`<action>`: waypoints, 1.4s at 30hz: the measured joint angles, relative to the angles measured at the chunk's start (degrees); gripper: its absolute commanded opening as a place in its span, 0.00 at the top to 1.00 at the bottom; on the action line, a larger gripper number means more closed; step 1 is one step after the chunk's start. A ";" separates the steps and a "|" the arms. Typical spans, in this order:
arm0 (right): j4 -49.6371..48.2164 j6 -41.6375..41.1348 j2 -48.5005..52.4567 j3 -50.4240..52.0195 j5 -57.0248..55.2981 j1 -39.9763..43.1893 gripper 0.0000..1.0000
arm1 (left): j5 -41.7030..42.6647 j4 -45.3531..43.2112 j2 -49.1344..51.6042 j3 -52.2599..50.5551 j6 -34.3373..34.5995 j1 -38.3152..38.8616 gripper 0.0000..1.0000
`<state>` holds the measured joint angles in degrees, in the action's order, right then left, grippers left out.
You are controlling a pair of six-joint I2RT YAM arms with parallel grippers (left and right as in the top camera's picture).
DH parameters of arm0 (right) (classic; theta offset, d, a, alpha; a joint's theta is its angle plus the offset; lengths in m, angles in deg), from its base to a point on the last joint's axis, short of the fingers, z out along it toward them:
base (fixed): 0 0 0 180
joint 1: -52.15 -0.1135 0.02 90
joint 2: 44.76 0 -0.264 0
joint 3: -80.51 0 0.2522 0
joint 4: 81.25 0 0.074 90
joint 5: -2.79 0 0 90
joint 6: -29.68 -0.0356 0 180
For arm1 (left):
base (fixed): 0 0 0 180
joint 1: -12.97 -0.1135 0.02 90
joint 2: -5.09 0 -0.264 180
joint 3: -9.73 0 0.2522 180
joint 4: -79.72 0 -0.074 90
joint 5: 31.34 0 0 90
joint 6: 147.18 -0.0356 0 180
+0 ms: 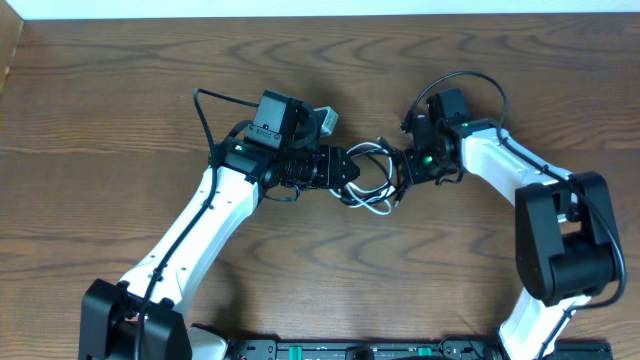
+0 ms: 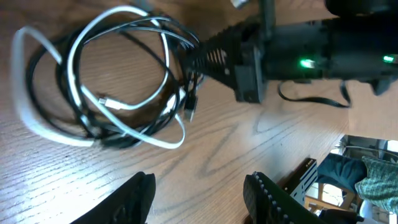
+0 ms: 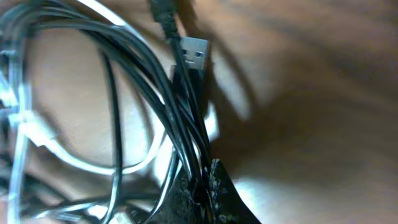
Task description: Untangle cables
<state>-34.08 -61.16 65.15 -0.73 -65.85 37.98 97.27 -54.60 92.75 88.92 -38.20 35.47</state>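
Right at the bottom of the right wrist view, the right gripper (image 3: 199,186) has its fingers pressed together, pinching strands of the black cable (image 3: 166,106). Just above, a silver USB plug (image 3: 194,53) sticks up toward the top of the frame, and the white cable (image 3: 62,152) curls at lower left.

Over to the left wrist view: the left gripper (image 2: 202,199) sits at the bottom edge with its fingers spread and only bare table (image 2: 261,137) between them. Beyond it, at upper left, black and white loops lie tangled together on the wood.

From overhead, the bundle sits mid-frame between the two grippers, touching the right one.
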 measured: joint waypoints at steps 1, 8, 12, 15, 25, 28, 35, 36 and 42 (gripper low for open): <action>0.46 -0.07 -0.90 0.13 1.46 0.09 0.99 | 0.00 -0.02 0.00 0.00 0.00 0.00 0.49; 2.29 -3.48 -17.57 0.35 11.15 1.92 0.99 | 0.02 -0.02 0.00 0.00 0.00 0.22 0.49; 3.23 -7.37 -21.88 0.13 12.96 3.96 0.99 | 0.02 -0.22 0.00 0.00 0.00 1.27 0.49; 4.79 -9.57 -21.29 0.15 13.97 4.66 0.99 | 0.02 -0.85 0.00 0.00 0.02 2.43 0.49; 6.34 -11.61 -20.81 0.15 17.70 4.63 0.99 | 0.02 -6.73 0.39 0.02 -0.98 7.08 0.34; 6.45 -11.74 -20.81 0.15 17.92 4.63 0.99 | 0.00 -7.91 1.79 0.07 -1.68 8.48 0.31; 6.64 -11.74 -20.81 0.15 18.08 4.63 0.99 | -0.09 -10.03 6.32 0.07 -4.44 9.99 0.30; 6.69 -11.72 -20.81 0.15 18.14 4.63 0.99 | -0.46 -10.43 6.82 0.07 -4.68 9.97 0.30; 8.00 -11.02 -20.81 0.15 18.75 4.63 0.99 | -4.55 -13.11 9.29 0.07 -5.60 9.99 0.30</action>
<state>-26.08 -72.18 44.34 -0.58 -47.10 42.61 92.72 -67.71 102.04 88.99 -43.80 45.46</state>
